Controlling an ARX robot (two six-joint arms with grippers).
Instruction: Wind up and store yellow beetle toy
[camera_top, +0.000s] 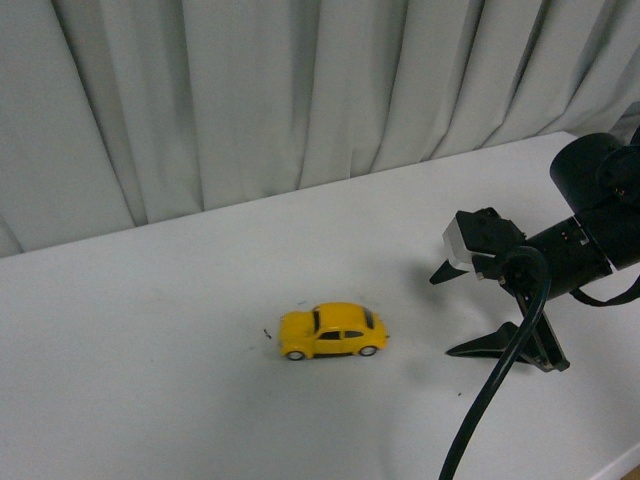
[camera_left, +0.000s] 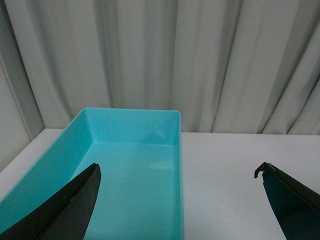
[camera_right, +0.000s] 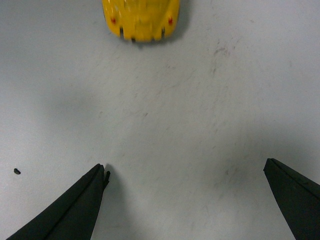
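i get the toy car (camera_right: 141, 20) blurred and cut by the right wrist view's edge; the bin (camera_left: 178, 150) is cropped at its near end too.

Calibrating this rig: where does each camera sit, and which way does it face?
Front view: on the body, facing across the white table to the pale curtain; small glossy yellow beetle toy car mid-table, right arm's fingers spread at right.
Left wrist view: on the left arm, facing a turquoise plastic bin and curtain; left fingers wide apart.
Right wrist view: on the right arm, looking down at the table; fingers wide apart, toy beyond them.
Shared: front and right wrist views both show the toy.
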